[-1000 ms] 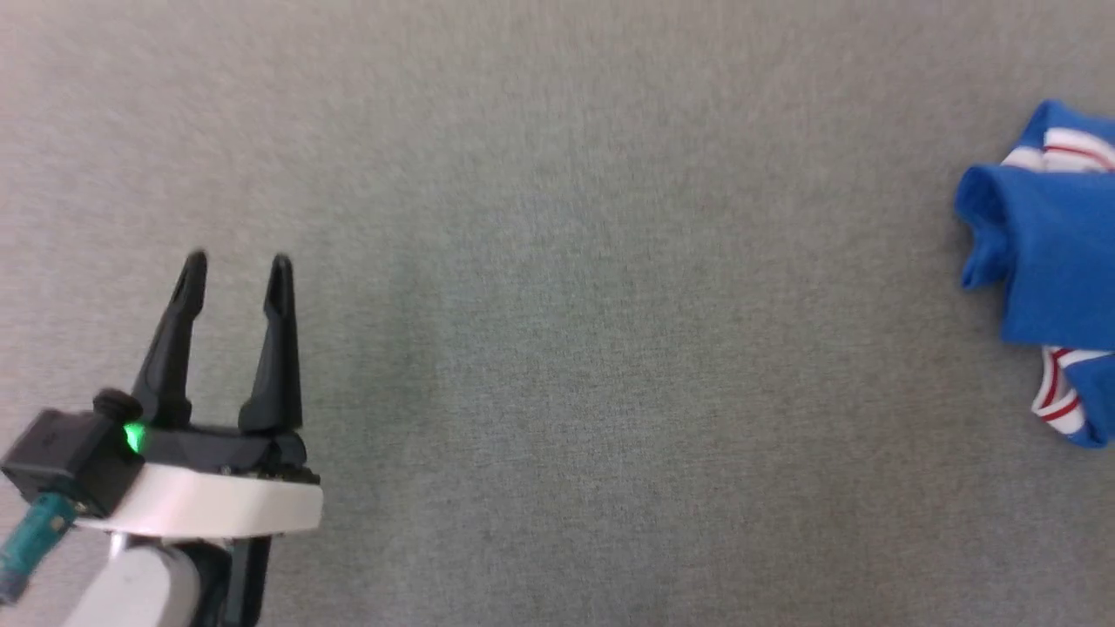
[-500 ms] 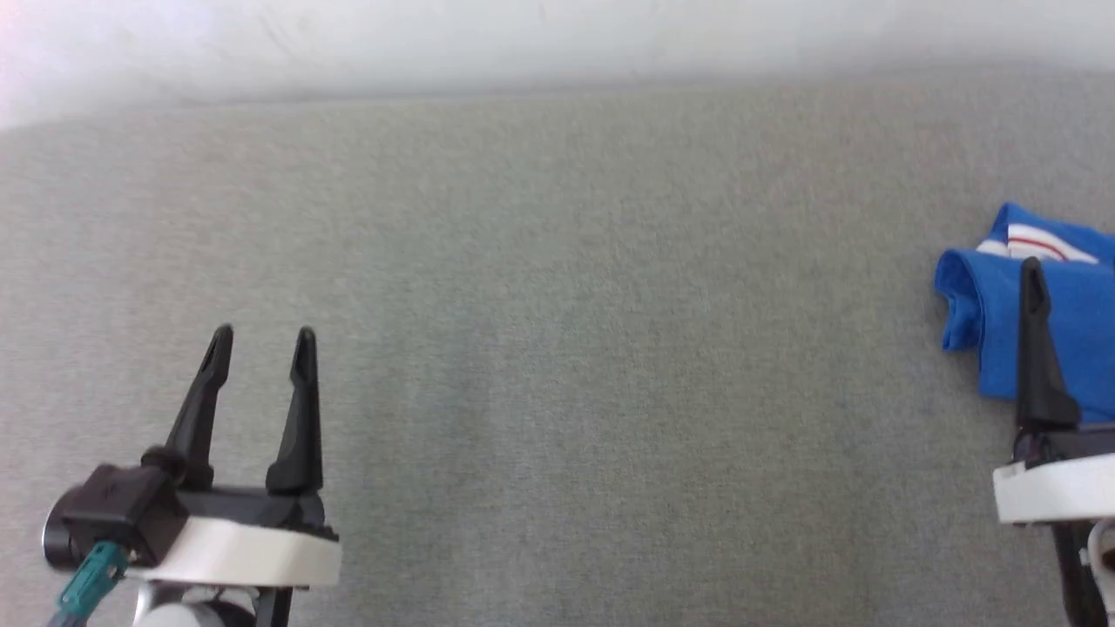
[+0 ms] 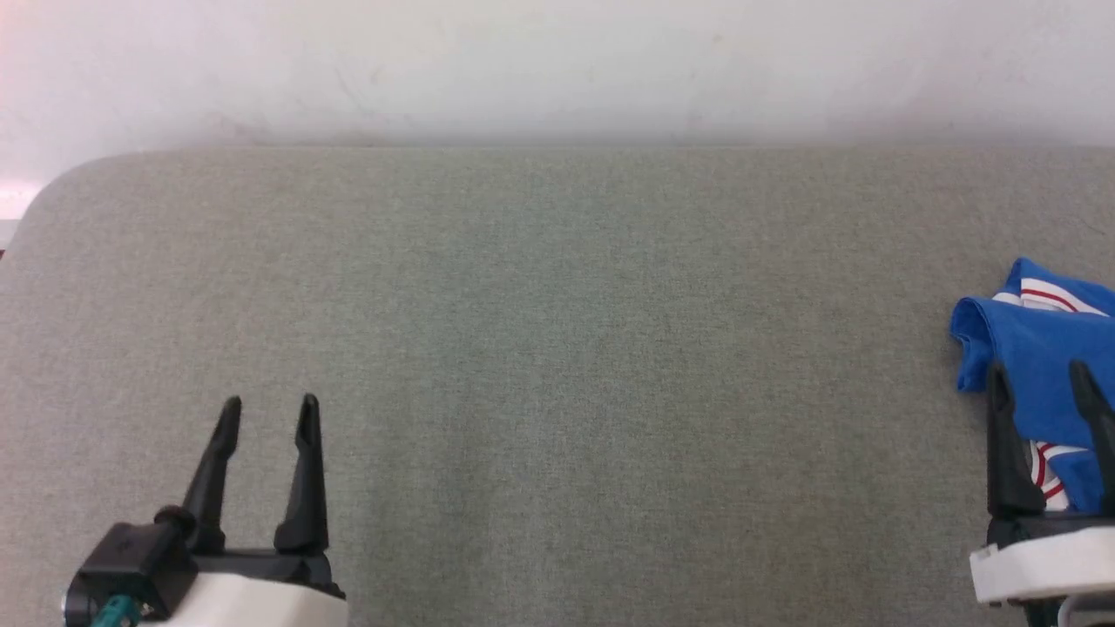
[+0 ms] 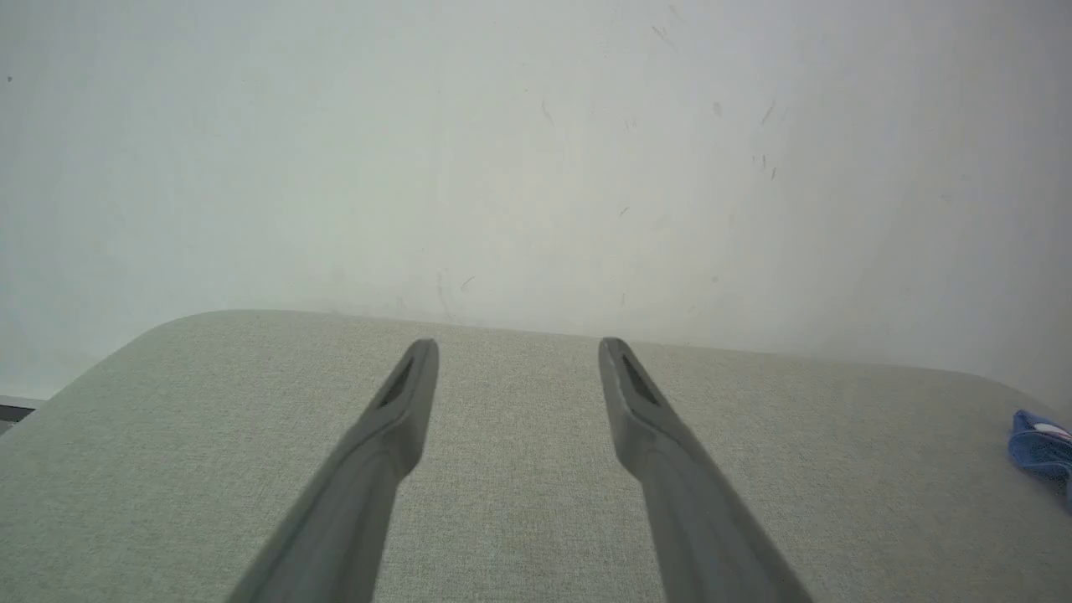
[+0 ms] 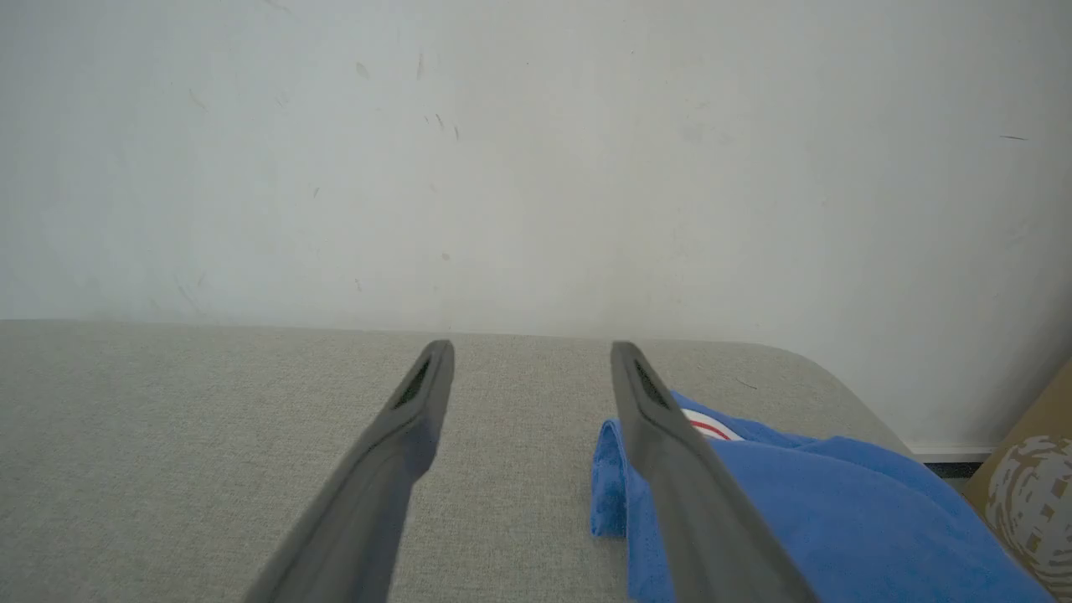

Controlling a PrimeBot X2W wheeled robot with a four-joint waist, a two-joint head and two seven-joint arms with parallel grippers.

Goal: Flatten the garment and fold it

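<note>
Grey table (image 3: 557,348), bunched royal-blue garment (image 3: 1032,344)

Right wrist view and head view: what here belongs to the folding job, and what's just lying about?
Job: blue jersey T-shirt, bunched; right gripper, open by it; left gripper, open; grey table.
Lying about: brown patterned box past the table's end; white wall.

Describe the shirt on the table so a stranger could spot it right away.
Start at the wide grey fabric-covered table against the white wall. At its right end, by the right gripper, the garment lies in a crumpled heap. Its royal blue with white, red-striped trim stands out from the plain grey cloth.
</note>
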